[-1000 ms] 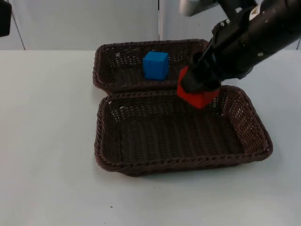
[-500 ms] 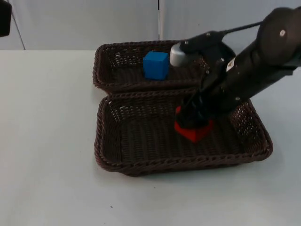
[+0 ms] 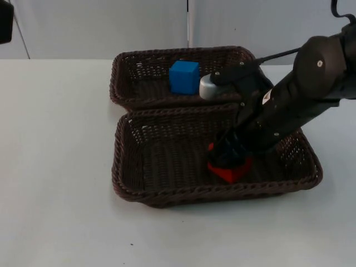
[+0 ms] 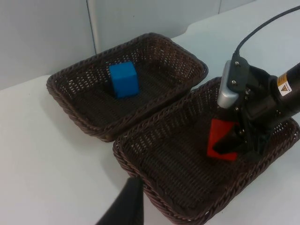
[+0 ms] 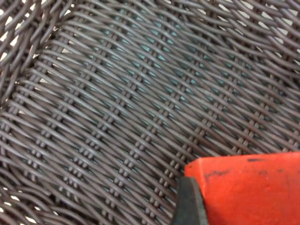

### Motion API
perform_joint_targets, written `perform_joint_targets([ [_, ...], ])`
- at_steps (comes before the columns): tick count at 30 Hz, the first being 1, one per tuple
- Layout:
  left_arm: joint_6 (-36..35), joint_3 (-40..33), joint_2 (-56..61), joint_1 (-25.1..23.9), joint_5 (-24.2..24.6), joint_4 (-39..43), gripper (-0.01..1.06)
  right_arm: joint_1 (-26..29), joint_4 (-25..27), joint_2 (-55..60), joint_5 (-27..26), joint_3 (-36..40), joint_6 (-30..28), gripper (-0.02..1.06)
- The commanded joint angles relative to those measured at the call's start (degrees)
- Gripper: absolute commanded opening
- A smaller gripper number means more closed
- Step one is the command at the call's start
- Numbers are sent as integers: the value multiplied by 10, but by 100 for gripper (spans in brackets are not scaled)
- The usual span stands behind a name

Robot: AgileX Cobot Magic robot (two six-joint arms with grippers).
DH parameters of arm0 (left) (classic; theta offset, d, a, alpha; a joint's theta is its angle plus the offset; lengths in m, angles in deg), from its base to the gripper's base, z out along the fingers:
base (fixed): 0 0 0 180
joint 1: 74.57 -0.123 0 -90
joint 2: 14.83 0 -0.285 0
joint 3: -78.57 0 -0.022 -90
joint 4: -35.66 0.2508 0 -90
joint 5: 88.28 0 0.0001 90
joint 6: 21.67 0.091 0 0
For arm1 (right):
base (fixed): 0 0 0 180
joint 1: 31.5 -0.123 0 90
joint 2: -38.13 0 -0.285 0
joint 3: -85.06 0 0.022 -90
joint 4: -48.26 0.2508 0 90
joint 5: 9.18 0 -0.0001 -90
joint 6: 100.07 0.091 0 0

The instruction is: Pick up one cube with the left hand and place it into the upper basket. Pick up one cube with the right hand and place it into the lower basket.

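A blue cube [image 3: 184, 77] stands in the upper wicker basket [image 3: 119, 83]. Down inside the lower wicker basket [image 3: 118, 161], right of its middle, my right gripper [image 3: 227, 157] is shut on a red cube [image 3: 230, 168]. The cube's underside is at or just above the basket floor. In the right wrist view the red cube [image 5: 248, 187] sits against one black fingertip [image 5: 189, 202], over the woven floor [image 5: 117, 93]. My left gripper [image 4: 123, 208] waits raised at the table's left, looking onto both baskets, the blue cube [image 4: 124, 79] and the red cube [image 4: 221, 140].
The two baskets touch along their long sides at mid-table. White table top [image 3: 55, 167] lies open to the left and in front. A grey partition wall [image 3: 100, 28] closes the back.
My right gripper has carried the red cube from above the lower basket's back rim forward and down onto the basket floor. The blue cube and left arm stayed still.
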Motion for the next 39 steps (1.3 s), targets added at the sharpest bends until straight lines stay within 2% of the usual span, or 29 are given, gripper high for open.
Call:
perform_joint_targets([
  [1,0,-3,5,-1,-3,3,101,-3,1,1,-5,0,1,46],
  [2,0,-3,5,-1,-3,3,101,-3,1,1,-5,0,3,55],
  [3,0,-3,5,-1,-3,3,101,-3,1,1,-5,0,3,55],
  [4,0,-3,5,-1,-3,3,101,-3,1,1,-5,0,3,66],
  [5,0,-3,5,-1,-3,3,101,-3,1,0,-6,-1,3,71],
  [7,0,-3,5,-1,-3,3,101,-3,1,-6,-6,-2,3,75],
  [17,0,-3,5,-1,-3,3,101,-3,-4,-75,47,-2,10,75],
  [29,1,-3,5,-1,-3,3,101,-3,-4,-228,126,-2,10,75],
  [39,1,-3,5,-1,-7,6,101,-3,-4,-325,151,-2,10,75],
])
